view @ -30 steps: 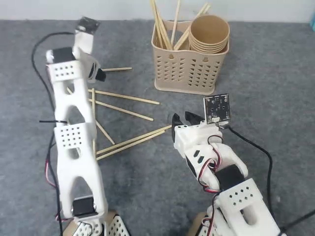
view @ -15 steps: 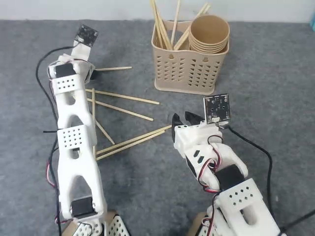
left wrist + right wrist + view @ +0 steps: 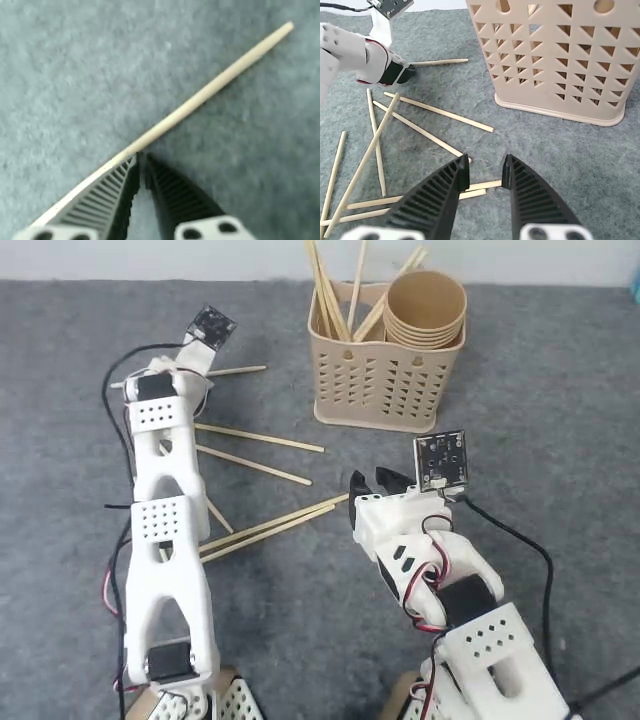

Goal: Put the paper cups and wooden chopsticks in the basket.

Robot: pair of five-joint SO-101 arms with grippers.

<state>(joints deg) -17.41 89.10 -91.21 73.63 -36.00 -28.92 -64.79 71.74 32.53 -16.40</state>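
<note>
Grey carpet, left arm over loose chopsticks

White perforated arms, black ribbed fingers, square camera boards

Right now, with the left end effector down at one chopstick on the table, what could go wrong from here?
1. The left end effector meets the chopstick only at its very tips, so the stick may slip or swing when lifted.
2. The basket already holds the paper cups and several upright chopsticks; a long stick coming in could catch on them.
</note>
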